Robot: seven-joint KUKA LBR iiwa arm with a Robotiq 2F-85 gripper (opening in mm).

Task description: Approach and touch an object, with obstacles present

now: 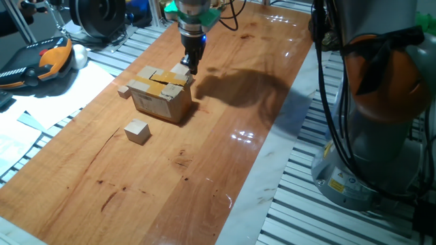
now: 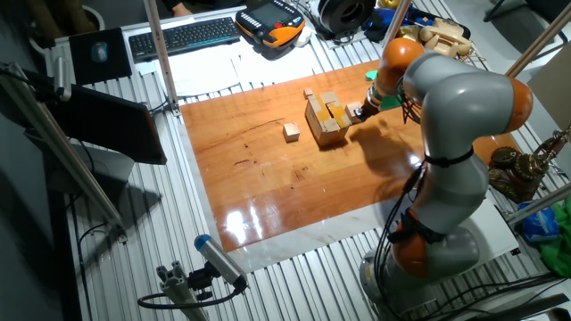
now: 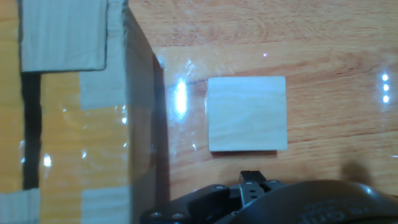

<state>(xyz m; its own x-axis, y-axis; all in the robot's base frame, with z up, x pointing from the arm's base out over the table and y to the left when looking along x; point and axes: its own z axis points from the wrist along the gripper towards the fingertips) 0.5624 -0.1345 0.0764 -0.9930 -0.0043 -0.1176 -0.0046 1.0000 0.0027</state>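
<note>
The gripper [image 1: 191,66] hangs over the cube [image 3: 247,113] near the table's far edge. It is closed. It could bump the box [image 1: 160,95] just beside it.

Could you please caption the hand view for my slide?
Looking straight down on a pale wooden cube beside the taped cardboard box.

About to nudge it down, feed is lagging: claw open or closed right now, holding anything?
Claw: closed; it is poised by the small wooden cube beside the cardboard box, with nothing visibly held.
</note>
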